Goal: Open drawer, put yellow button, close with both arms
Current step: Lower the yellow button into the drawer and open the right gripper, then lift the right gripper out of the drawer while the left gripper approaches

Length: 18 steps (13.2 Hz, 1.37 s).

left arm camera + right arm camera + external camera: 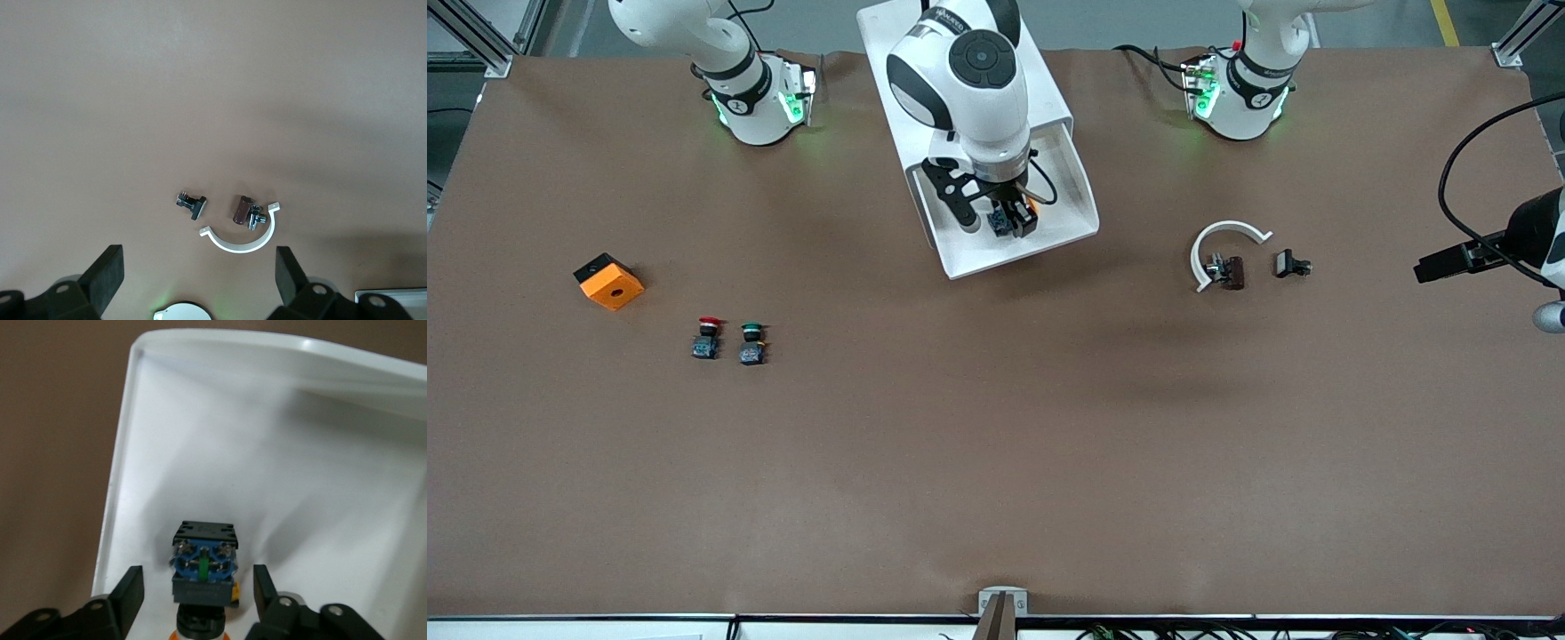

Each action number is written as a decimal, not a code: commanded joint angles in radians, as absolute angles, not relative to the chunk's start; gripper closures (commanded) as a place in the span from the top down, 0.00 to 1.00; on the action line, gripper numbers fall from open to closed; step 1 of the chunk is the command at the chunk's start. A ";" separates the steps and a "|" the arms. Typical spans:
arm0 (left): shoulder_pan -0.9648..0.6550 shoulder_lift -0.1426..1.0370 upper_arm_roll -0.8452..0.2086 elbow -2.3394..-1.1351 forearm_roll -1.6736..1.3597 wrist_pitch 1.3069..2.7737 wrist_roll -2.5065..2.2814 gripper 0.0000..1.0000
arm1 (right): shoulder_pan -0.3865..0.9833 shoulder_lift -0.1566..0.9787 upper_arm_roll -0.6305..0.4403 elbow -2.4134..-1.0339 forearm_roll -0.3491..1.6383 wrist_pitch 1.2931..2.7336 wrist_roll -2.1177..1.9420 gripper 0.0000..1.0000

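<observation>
The drawer (1074, 182) is the top one of the white cabinet (880, 53) and stands pulled out, its white tray (280, 440) showing. The yellow button (1032, 207) lies on its side in the tray, blue-and-black body (203, 563) up toward the camera, orange cap at the frame edge. My right gripper (1014, 222) is down in the tray, open, one finger (132, 590) on each side of the button with a gap on both sides. My left gripper (1430, 267) waits open (200, 263) over the table at the left arm's end.
A red-capped button (708, 338) and a green-capped button (751, 343) stand side by side toward the right arm's end, with an orange box (608, 281) beside them. A white curved clamp (1223, 247), a brown part (1233, 272) and a small black part (1291, 264) lie near the left arm.
</observation>
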<state>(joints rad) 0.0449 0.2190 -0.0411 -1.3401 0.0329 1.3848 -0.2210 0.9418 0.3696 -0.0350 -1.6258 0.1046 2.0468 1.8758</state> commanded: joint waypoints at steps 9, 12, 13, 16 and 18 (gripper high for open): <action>0.051 0.175 -0.250 -1.482 0.005 1.491 -0.429 1.00 | 0.737 0.181 -0.048 -1.445 0.124 1.573 1.581 1.00; 0.041 0.205 -0.288 -1.490 -0.046 1.537 -0.442 1.00 | 0.602 0.121 -0.048 -1.447 0.126 1.479 1.337 1.00; 0.026 0.213 -0.294 -1.488 -0.046 1.557 -0.442 1.00 | 0.559 0.103 -0.048 -1.448 0.126 1.435 1.254 1.00; 0.017 0.218 -0.301 -1.491 -0.048 1.548 -0.465 1.00 | 0.442 0.066 -0.048 -1.456 0.124 1.342 1.039 1.00; 0.012 0.225 -0.302 -1.488 -0.061 1.543 -0.517 1.00 | 0.364 0.046 -0.048 -1.482 0.124 1.331 0.880 1.00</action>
<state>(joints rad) 0.0136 0.2276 -0.2962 -1.4845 -0.0390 1.5427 -0.4760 0.4345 0.0779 -0.0635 -1.4407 0.1049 1.3364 1.0054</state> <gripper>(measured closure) 0.000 0.000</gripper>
